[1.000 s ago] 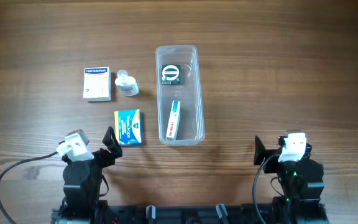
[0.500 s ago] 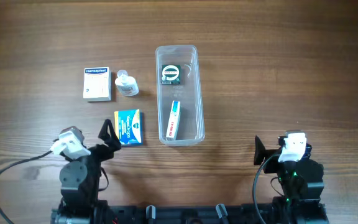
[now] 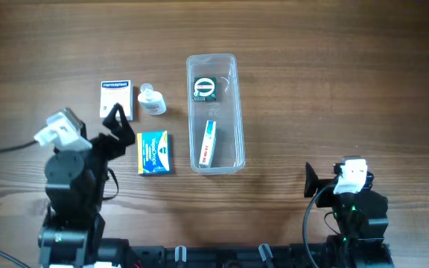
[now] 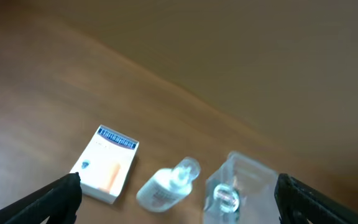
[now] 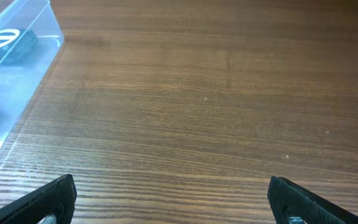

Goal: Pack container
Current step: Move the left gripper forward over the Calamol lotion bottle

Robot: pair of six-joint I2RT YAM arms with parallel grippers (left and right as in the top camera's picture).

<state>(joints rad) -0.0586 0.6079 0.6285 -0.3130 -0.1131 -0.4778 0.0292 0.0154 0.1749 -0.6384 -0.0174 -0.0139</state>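
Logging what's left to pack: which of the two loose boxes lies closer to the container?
The blue and yellow box, just left of the container. The white Hansaplast box lies further left, beyond the small bottle.

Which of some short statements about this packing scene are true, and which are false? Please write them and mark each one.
1. The container holds two items. True.
2. The blue and yellow box lies inside the container. False: it lies on the table, outside the container.
3. The left tool is shut on the small bottle. False: its fingers are wide apart and hold nothing; the bottle lies on the table.
4. The right tool is open and holds nothing. True.
5. The white box lies outside the container. True.
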